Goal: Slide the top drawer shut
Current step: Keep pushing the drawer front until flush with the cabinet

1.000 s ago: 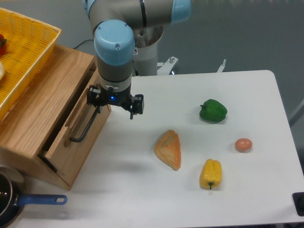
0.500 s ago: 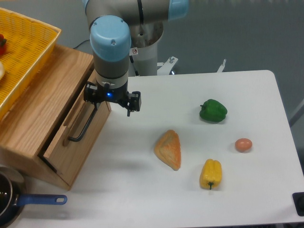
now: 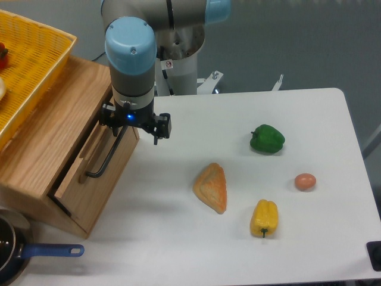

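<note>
- I am seeing the two-finger end effector [image 3: 134,124] hanging at the upper end of the long black bar handle [image 3: 106,157]; its fingers are standing apart, gripping nothing that I can make out.
- The wide light-oak top drawer [image 3: 98,173] is sticking slightly out of the wooden cabinet [image 3: 44,143] at the white desk's [image 3: 250,250] left edge.

Hiding upper end of top drawer [image 3: 98,176] handle behind gripper [image 3: 134,124]; fingers standing wide open. Running off left edge: yellow basket [image 3: 36,65], its red and pale contents showing only as slivers. Cropping at bottom-left corner: dark pan [image 3: 9,253]. Cutting at right edge: black object [image 3: 375,255], unidentifiable.
</note>
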